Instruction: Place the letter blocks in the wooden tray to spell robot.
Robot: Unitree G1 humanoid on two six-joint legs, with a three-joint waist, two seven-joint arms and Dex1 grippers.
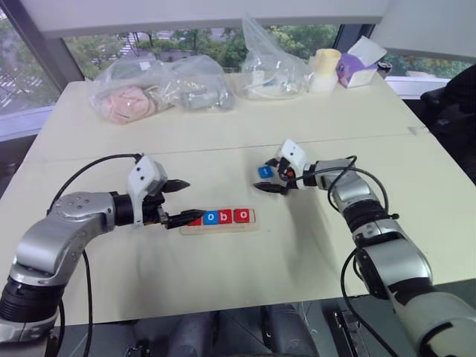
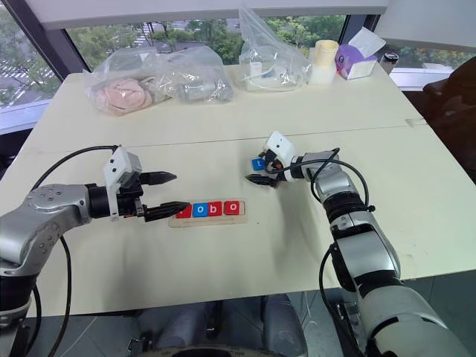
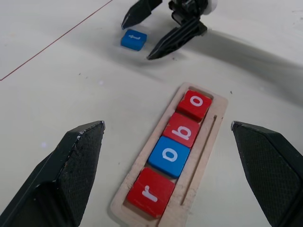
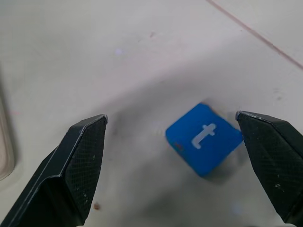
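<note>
At frame centre on the table [image 1: 245,282], the wooden tray [image 1: 220,227] holds blocks r, o, b, o [image 3: 173,158]. Left gripper [image 1: 183,201] hovers spread at its left end. Right gripper [image 1: 274,175], spread, flanks the blue t block [image 4: 204,138] upper right.

Left arm [image 1: 59,230] and right arm [image 1: 387,253]: rounded silver-grey shells joined by black ribbed collars. A loose black cable loops along each forearm. Each wrist carries a small white box-shaped camera housing [image 1: 146,177]. Left hand [image 1: 182,201] and right hand [image 1: 274,175]: two black tapered fingers [image 3: 71,175] each, their inner faces finely cross-hatched.
</note>
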